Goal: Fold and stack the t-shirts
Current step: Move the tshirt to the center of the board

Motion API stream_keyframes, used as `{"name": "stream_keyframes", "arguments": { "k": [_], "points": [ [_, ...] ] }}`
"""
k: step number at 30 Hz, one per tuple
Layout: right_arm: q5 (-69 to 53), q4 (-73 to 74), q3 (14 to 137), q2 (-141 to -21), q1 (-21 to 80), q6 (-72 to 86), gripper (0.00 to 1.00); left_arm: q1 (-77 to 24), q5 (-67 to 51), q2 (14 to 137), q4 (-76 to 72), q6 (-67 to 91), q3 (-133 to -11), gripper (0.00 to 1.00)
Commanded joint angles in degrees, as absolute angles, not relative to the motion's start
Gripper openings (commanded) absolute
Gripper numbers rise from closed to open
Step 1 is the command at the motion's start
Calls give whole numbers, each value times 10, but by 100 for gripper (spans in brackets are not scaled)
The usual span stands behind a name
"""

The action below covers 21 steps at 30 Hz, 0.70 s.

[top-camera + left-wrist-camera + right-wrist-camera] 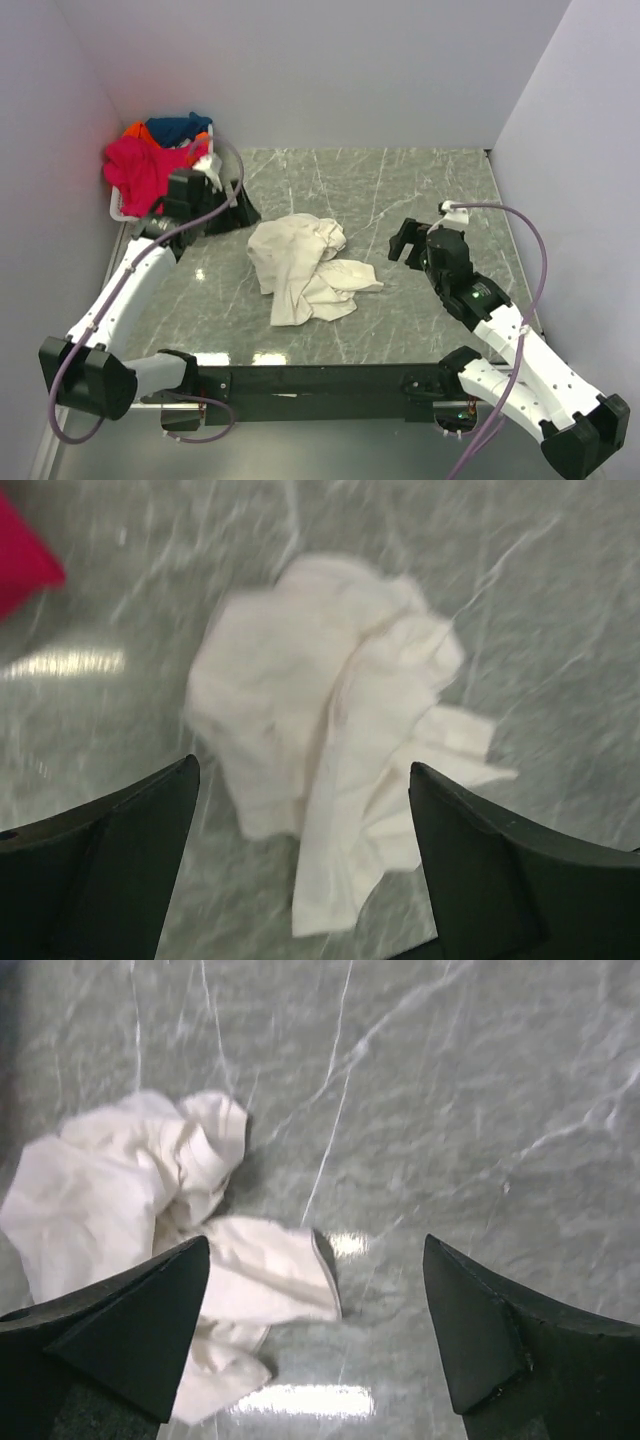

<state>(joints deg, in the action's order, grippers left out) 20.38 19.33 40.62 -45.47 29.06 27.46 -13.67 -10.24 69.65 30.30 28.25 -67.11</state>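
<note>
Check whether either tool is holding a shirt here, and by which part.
Nothing is held. Left tool and right tool both stand open and empty; the cream shirt lies crumpled on the table, touching neither.

Crumpled t-shirt (300, 268) on table (400, 185) between left tool (228, 208) and right tool (404, 242); other t-shirts (150, 160) in basket (118, 211), far-left.

surface (400, 190): glossy grey-green marble look, thin white veins | basket (117, 208): white plastic, at the surface's far-left corner, against the left wall, only part of its rim showing | walls (320, 70): plain pale lilac, closing the surface's far, left and right sides | glare patches (265, 357): bright, by the surface's near edge
</note>
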Motion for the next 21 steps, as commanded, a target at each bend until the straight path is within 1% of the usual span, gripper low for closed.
{"name": "stream_keyframes", "arguments": {
  "k": [1, 5, 11, 15, 18, 21],
  "points": [
    [157, 190, 388, -453, 304, 278, 92, -149, -54, 615, 337, 272, -622, 91],
    [122, 171, 381, -479, 336, 279, 90, -152, -61, 571, 339, 312, -530, 89],
    [116, 155, 368, -529, 371, 322, 89, -179, -81, 536, 327, 378, -445, 86],
    [123, 144, 345, -553, 371, 368, 90, -225, -85, 540, 331, 406, -406, 84],
    [128, 142, 330, -569, 372, 395, 90, -256, -84, 541, 326, 430, -387, 84],
    [131, 137, 323, -583, 371, 403, 91, -264, -93, 551, 321, 453, -371, 85]
  ]
}}
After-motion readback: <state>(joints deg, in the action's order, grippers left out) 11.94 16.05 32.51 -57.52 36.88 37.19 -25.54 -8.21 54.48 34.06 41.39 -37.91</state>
